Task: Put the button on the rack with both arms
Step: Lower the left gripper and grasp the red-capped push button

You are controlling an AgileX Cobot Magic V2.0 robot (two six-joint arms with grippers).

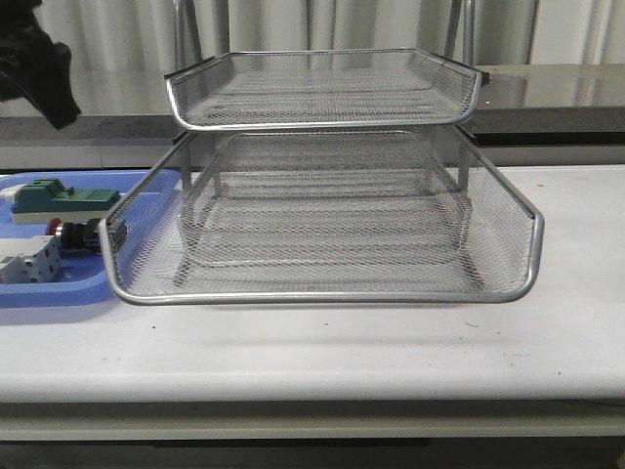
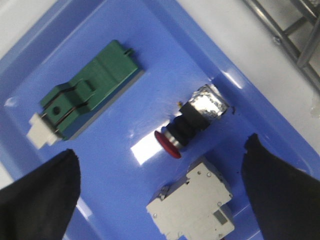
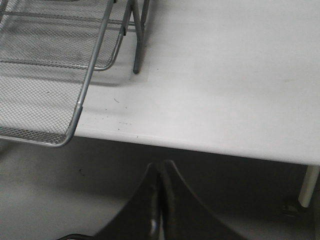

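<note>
3 items lie in the blue tray on my left-wrist feed, and I log them in turn.

Item 1: the button, lying on its side on the tray floor, red head toward the white block, foil-bright rear block toward the tray wall. On the front feed the button sits at the tray's right end, just beside the rack's lower tier, touching neither gripper.

Item 2: the green-and-beige block, flat on the tray floor, apart from the button.

Item 3: the white breaker-like block, just beside the button's red head.

Rack: silver wire mesh on the white table, 2 tiers clearly visible on the front feed, the lower one pulled forward; I see nothing lying in either.

Left gripper: spread wide, its black fingers standing to either side of the button and white block, holding nothing, above the tray. On the front feed the left arm shows only at the upper left corner.

Right gripper: fingers pressed together with nothing between them, hanging off the table's front edge near the rack's corner.
</note>
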